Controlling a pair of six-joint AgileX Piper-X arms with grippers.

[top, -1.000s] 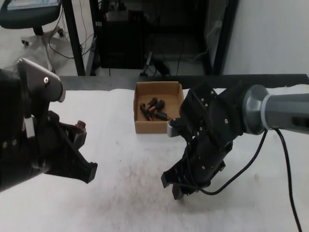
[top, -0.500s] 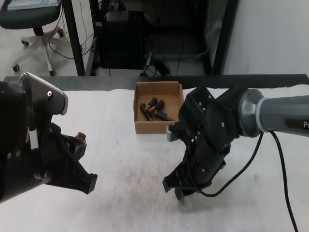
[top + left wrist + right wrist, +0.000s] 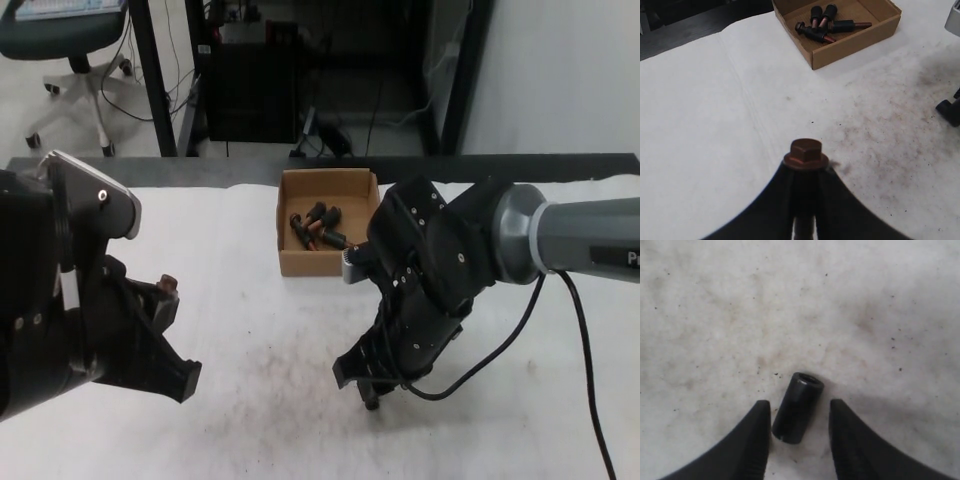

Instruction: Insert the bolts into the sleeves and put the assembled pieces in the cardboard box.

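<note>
Several assembled pieces (image 3: 821, 20) lie in the cardboard box (image 3: 855, 42), well beyond the left tool (image 3: 805, 172), which is clamped on a bolt (image 3: 805, 151). The right tool (image 3: 800, 406) stands parted astride a loose sleeve (image 3: 797, 416) on the counter (image 3: 865, 300). Joining and boxing remain.

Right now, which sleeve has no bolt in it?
The black sleeve lying on the bench between the right gripper's open fingers: its bore is empty. The sleeves in the cardboard box already carry bolts.

The cardboard box (image 3: 320, 263) holds several assembled pieces (image 3: 318, 228) — the right gripper (image 3: 358, 385) hangs low over the bench (image 3: 250, 340), apart from it.
</note>
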